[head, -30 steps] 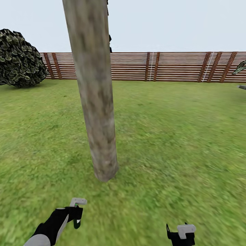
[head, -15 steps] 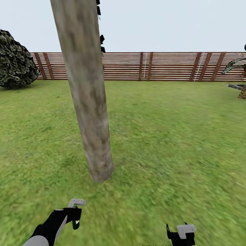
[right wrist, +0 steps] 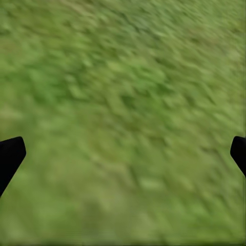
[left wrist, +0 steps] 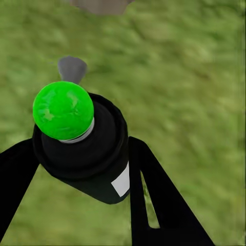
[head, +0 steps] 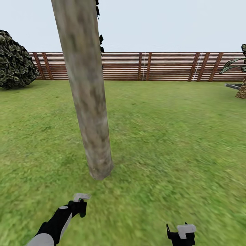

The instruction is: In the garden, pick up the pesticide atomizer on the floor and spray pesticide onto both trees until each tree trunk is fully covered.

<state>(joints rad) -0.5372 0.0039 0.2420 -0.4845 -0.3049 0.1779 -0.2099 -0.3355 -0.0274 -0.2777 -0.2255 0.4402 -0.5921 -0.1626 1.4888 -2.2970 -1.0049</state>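
One tree trunk (head: 89, 102), thick and mottled grey-brown, rises from the grass floor (head: 164, 136) of the garden left of centre; its base (left wrist: 100, 5) also edges into the left wrist view. My left gripper (head: 79, 207) hovers low just in front of that base, shut on the pesticide atomizer (left wrist: 87, 154), a black bottle with a bright green cap (left wrist: 63, 110), a white label and a grey nozzle (left wrist: 72, 67). Black fingers (left wrist: 154, 200) flank the bottle. My right gripper (head: 181, 235) hangs open over bare grass (right wrist: 123, 113). No pesticide specks show on the bark.
A brown slatted fence (head: 164, 66) closes the lawn's far side. A round dark bush (head: 15, 61) stands at the back left, and a broad-leaved plant (head: 239, 68) at the far right. Open grass stretches right of the trunk.
The view has swung a little to the right. My left gripper, with the atomizer, has risen and moved closer to the trunk's base. The right gripper has kept its place.
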